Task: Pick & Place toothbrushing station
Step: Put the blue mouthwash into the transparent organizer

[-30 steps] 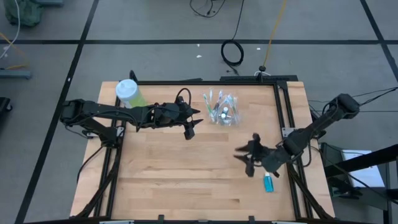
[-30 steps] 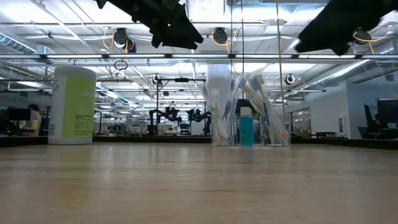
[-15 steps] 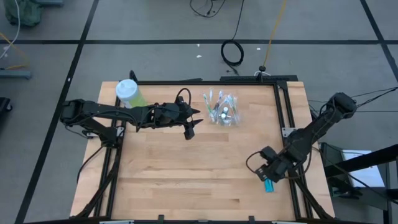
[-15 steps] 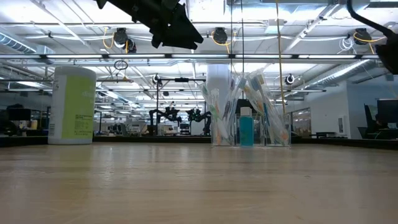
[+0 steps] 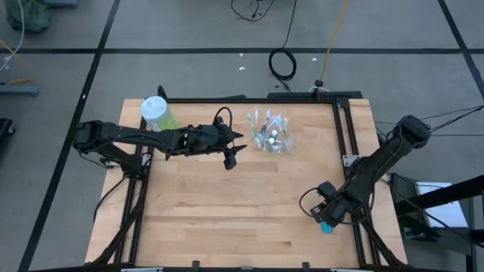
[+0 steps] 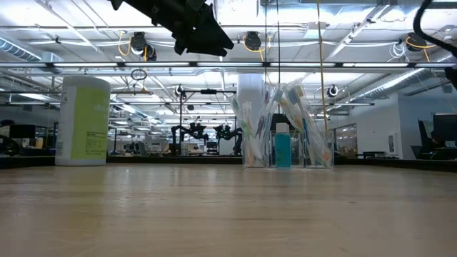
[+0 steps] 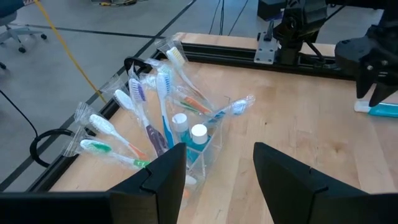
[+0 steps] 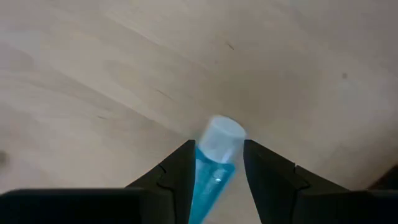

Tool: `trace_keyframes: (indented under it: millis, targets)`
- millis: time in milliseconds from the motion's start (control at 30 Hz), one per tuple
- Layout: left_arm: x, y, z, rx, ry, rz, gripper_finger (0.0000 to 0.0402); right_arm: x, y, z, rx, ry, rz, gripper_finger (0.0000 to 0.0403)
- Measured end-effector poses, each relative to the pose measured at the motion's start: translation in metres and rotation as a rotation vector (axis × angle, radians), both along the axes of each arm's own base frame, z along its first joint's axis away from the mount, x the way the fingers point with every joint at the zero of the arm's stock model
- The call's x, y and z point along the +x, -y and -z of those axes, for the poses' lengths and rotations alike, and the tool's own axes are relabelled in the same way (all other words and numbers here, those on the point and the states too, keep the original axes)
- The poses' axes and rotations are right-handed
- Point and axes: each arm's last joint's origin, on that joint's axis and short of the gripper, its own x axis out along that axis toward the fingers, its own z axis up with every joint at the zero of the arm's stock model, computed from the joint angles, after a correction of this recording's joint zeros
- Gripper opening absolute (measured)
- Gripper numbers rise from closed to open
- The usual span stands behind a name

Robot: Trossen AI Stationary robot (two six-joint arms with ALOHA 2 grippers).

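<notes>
High view: right gripper [image 5: 327, 219] low over a stray tube [image 5: 327, 226] on the bench [image 5: 227, 211]. Left gripper [image 5: 231, 156] waits beside the cup [image 5: 271, 136].

Left wrist: jaws open, cup ahead, brushes [image 7: 146, 124] fanned inside.

Right wrist: jaws open, straddling the tube [image 8: 211, 165], probably lined up to grip.

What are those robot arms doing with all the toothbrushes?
The right claw is down over a little teal tube lying on the table near its right edge, with a finger on each side of it, not squeezing yet. The left claw hangs open in the air next to the clear cup full of toothbrushes, which already has two tubes in it. Probably the loose tube goes in there too.
</notes>
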Motion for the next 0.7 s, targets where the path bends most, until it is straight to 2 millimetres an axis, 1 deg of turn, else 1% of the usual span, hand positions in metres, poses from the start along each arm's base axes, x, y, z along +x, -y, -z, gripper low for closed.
trace_keyframes:
  millis: [67,467,600,700]
  targets:
    - [0.000,0.000,0.000,0.000,0.000,0.000,0.0191,0.000,-0.002,0.004,-0.001,-0.037,-0.004,0.0130]
    - [0.000,0.000,0.000,0.000,0.001,0.000,0.0191,0.009,-0.010,0.023,-0.029,-0.064,-0.008,0.0130]
    - [0.000,0.000,0.000,0.000,0.001,-0.001,0.0191,0.010,-0.010,0.026,-0.046,-0.071,-0.053,0.0130]
    - [0.000,0.000,0.000,-0.001,0.002,-0.001,0.0191,0.010,-0.011,0.027,-0.047,-0.066,-0.061,0.0120]
